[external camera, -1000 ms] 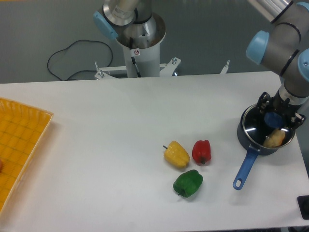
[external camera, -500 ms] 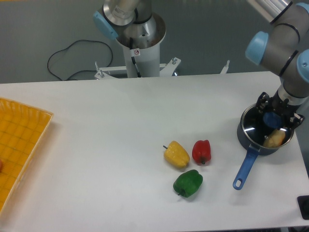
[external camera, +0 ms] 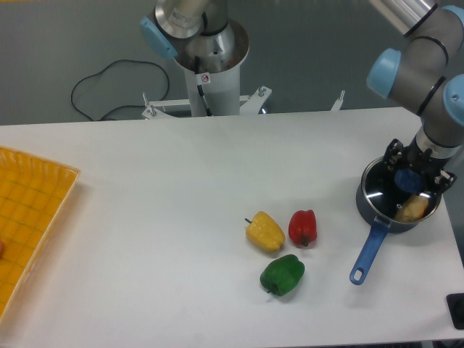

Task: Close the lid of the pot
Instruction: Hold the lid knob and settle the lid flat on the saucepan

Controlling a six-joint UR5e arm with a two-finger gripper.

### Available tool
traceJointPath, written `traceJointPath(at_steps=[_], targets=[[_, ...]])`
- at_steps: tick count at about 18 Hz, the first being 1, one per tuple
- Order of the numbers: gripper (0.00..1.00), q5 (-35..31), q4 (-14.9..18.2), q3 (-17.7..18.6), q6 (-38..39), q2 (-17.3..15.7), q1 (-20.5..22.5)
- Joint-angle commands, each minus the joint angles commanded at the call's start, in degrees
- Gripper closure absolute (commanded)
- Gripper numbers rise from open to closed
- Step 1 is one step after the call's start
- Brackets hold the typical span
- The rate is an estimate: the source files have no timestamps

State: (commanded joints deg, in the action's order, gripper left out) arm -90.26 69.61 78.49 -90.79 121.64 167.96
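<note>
Pot lid, a round clear glass disc with thin metal rim and blue centre knob (external camera: pixel 408 179), sits over the small dark blue-black saucepan with long blue handle (external camera: pixel 367 250) at the right edge of the white worktop (external camera: pixel 181 217). The hand (external camera: pixel 415 176) reaches down onto the lid, its fingers either side of the knob and apparently clamped on it. A pale, yellowish object (external camera: pixel 412 209) shows through the glass. Judged from this, the lid appears seated or almost seated; releasing the knob and lifting the hand clear remain. Yellow (external camera: pixel 264 232), red (external camera: pixel 303 228) and green (external camera: pixel 282 275) bell peppers lie well left of the saucepan.
</note>
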Motion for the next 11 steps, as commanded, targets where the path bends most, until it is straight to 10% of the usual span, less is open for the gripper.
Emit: traceJointPath(at_steps=[11], targets=[[0.39, 0.1, -0.4, 0.3, -0.2, 0.1, 0.1]])
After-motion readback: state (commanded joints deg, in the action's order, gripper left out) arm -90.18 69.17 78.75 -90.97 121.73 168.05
